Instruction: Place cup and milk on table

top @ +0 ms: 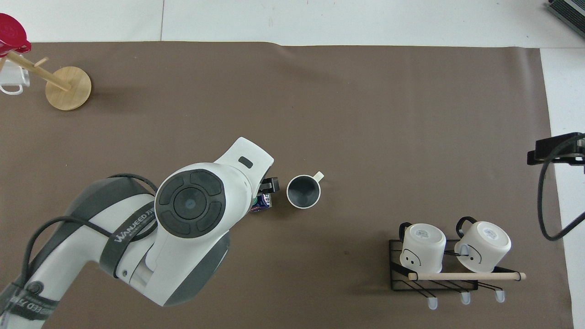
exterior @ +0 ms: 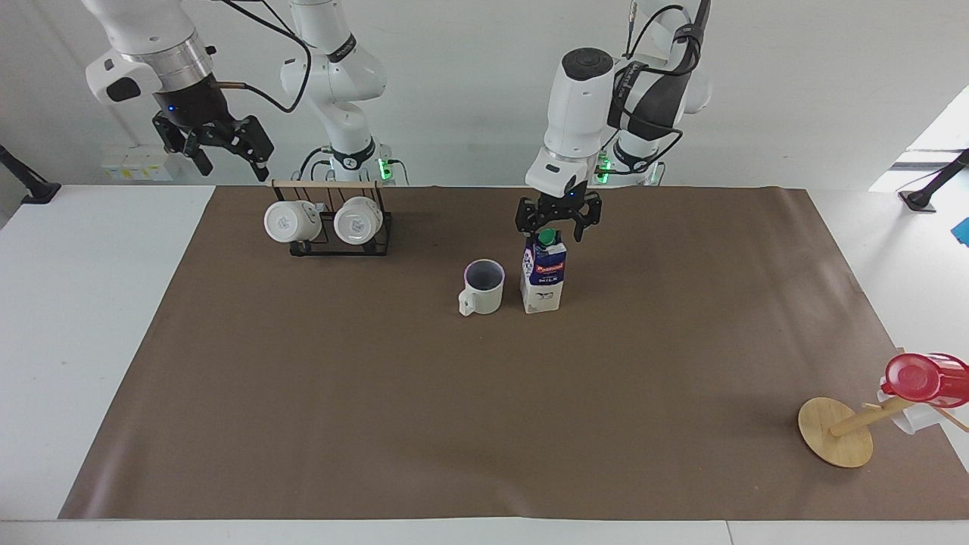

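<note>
The milk carton [exterior: 543, 276] stands upright on the brown paper of the table [exterior: 303, 424], its long axis vertical, just beside the cup [exterior: 482, 286] toward the left arm's end. The left gripper [exterior: 558, 224] hangs directly over the carton's green cap, jaws spread wide and holding nothing. So the way clear is likely straight up. The right gripper [exterior: 225, 154] waits wide open off to the side of the mug rack [exterior: 333, 219], well apart from the carton.

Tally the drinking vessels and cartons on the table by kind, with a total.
Small white ceramic mug with dark inside, standing on the brown paper: 1
White mugs hung on the black wire rack: 2
Red plastic cup on the wooden peg stand: 1
White mug on the wooden peg stand: 1
Tall blue-and-white gable-top milk carton with green cap: 1
Total: 6
</note>
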